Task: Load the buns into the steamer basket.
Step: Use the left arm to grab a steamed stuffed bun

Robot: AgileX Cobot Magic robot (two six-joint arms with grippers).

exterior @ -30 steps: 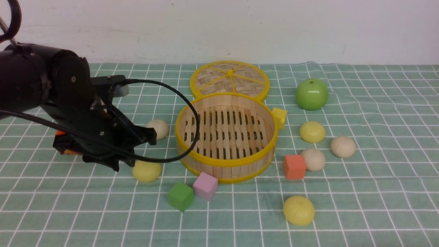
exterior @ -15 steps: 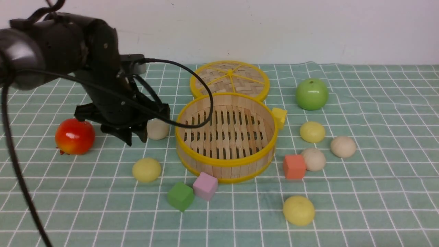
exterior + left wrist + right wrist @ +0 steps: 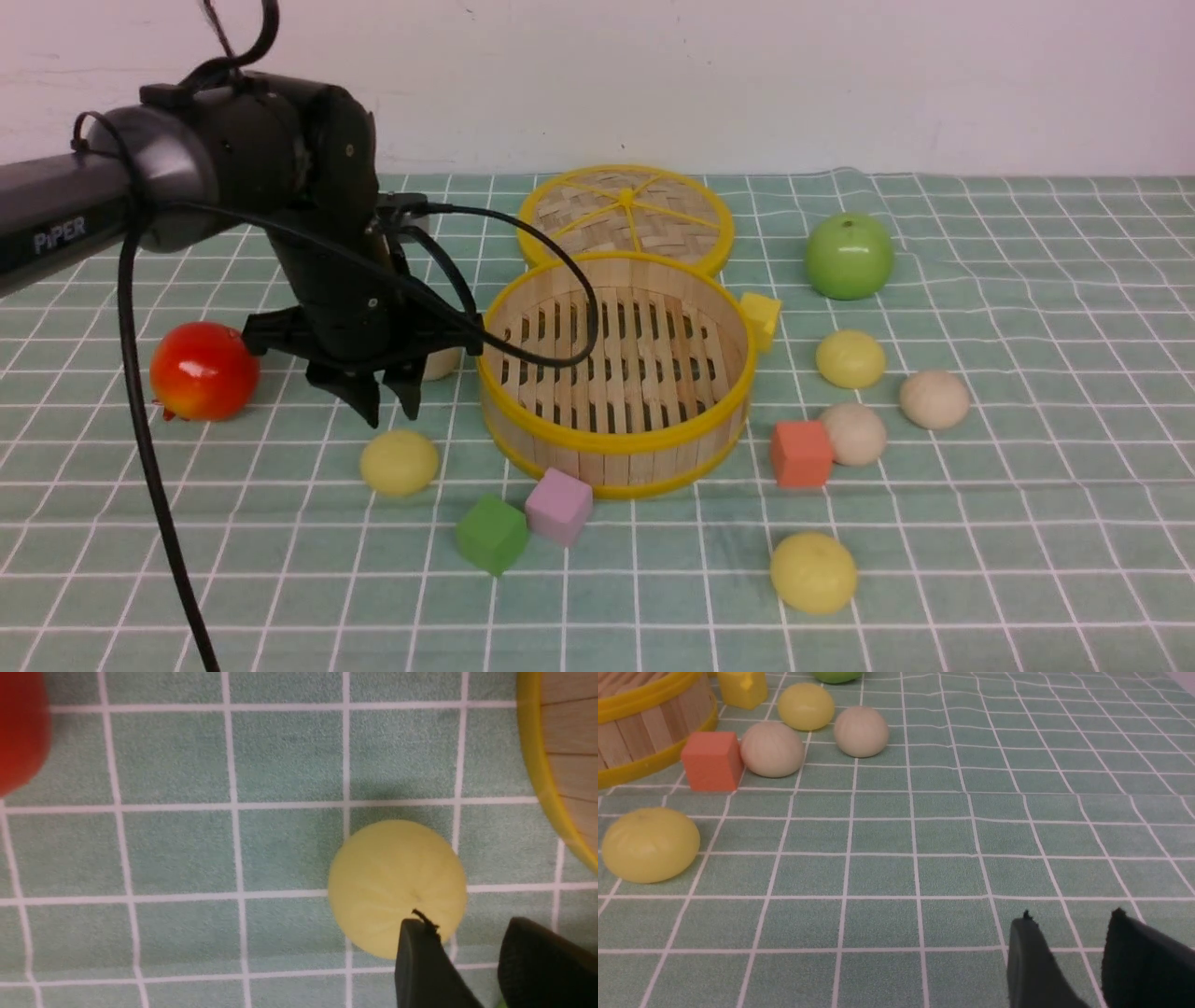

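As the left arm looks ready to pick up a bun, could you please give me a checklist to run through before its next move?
1. Left gripper empty, jaws apart: ok.
2. Pale yellow bun between the jaws: not ok; it lies just beyond the fingertips.
3. Steamer basket uncovered, with room for a bun: ok.
4. Red fruit apart from the left gripper: ok.
5. Right gripper empty, well away from the steamer basket: ok.
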